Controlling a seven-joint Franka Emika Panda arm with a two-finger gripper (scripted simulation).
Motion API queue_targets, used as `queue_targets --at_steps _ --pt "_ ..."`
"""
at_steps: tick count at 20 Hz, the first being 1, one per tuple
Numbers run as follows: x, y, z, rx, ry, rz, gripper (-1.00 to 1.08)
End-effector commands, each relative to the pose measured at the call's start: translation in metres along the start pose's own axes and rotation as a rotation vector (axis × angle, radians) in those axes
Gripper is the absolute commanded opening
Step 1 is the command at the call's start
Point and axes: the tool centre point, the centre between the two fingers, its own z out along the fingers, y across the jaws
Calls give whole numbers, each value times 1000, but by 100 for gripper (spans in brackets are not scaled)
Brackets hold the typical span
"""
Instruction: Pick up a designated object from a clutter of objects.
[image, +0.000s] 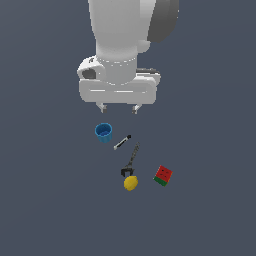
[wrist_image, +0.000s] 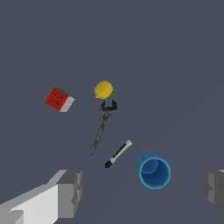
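The bright blue cup stands upright on the dark floor, open side up; it also shows in the wrist view. My gripper hangs above and just behind it, open and empty, with fingertips well apart. In the wrist view the cup lies between the two fingers, nearer the right one, and below them. A thin black-and-white marker lies close beside the cup. A dark wrench, a yellow lemon and a watermelon-patterned block lie further off.
The marker lies a short way from the cup's rim. The wrench touches or nearly touches the lemon. The block sits apart. All rest on a plain dark grey floor.
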Motion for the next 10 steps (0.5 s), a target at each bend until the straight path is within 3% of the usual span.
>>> queue_targets --at_steps 1,10 --pt "0 0 0 0 0 0 28" --pt "-1 -12 -5 10 2 -5 28"
